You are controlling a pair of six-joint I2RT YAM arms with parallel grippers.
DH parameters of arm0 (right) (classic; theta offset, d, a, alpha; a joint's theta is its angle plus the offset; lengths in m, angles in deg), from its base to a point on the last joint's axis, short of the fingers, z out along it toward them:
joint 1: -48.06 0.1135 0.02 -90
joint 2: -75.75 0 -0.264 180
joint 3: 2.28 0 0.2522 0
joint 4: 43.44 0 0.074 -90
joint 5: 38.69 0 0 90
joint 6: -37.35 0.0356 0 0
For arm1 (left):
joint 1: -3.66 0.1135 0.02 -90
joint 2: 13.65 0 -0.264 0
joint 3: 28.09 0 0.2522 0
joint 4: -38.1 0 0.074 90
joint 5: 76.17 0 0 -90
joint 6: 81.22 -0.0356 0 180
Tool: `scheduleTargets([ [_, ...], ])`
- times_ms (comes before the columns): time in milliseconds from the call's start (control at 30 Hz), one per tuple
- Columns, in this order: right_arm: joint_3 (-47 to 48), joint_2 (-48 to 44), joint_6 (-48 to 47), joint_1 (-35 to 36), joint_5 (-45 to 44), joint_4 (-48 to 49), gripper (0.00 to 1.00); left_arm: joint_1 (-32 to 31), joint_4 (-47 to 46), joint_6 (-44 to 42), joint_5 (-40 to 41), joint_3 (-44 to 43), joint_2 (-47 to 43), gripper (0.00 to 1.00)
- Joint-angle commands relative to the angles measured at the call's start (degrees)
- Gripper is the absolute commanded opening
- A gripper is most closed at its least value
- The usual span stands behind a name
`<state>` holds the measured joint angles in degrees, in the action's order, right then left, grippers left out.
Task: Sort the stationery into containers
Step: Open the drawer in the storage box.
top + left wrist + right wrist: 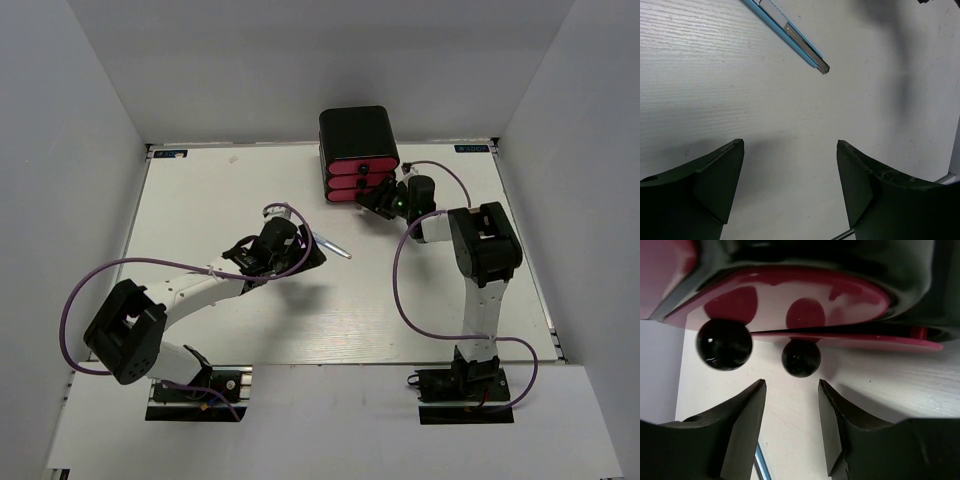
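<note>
A black rounded box with three stacked pink drawers stands at the back of the table. My right gripper is open right in front of the drawers; in the right wrist view its tips sit just short of a small black knob, with a second knob to the left. A thin blue box cutter lies on the table mid-scene. My left gripper is open and empty just near of it; the box cutter lies ahead of its fingers.
The white table is walled by grey panels on three sides. A purple cable loops beside the right arm. A thin blue object shows behind the right gripper's left finger.
</note>
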<state>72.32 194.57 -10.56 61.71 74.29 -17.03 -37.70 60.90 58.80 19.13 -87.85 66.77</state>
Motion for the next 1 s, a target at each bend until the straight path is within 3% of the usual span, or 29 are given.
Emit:
scheduleTargets([
  [0,2.88,1.67,1.24,0.23,-1.36,3.96,0.52,-0.03,1.07,0.43,0.58,-1.73,-0.97,0.84],
  [467,8.07,6.33,2.83,0.76,-4.17,2.64,0.53,-0.03,2.65,-0.1,0.59,-5.07,1.49,0.84],
  [567,7.63,6.68,3.18,0.85,-4.44,2.64,0.49,-0.03,2.65,-0.1,0.59,-5.07,1.49,0.84],
  [667,7.1,6.51,3.62,0.85,-4.26,2.99,0.32,-0.03,2.65,-0.1,0.59,-5.07,1.49,0.84],
  [733,5.79,6.16,3.7,0.68,-3.83,3.6,0.27,-0.03,2.65,-0.1,0.59,-5.07,2.02,0.84],
  [967,-1.15,1.94,3.79,0.41,-2.42,5.36,0.24,-0.03,0.89,-0.1,2.6,-7.18,6.32,0.84],
])
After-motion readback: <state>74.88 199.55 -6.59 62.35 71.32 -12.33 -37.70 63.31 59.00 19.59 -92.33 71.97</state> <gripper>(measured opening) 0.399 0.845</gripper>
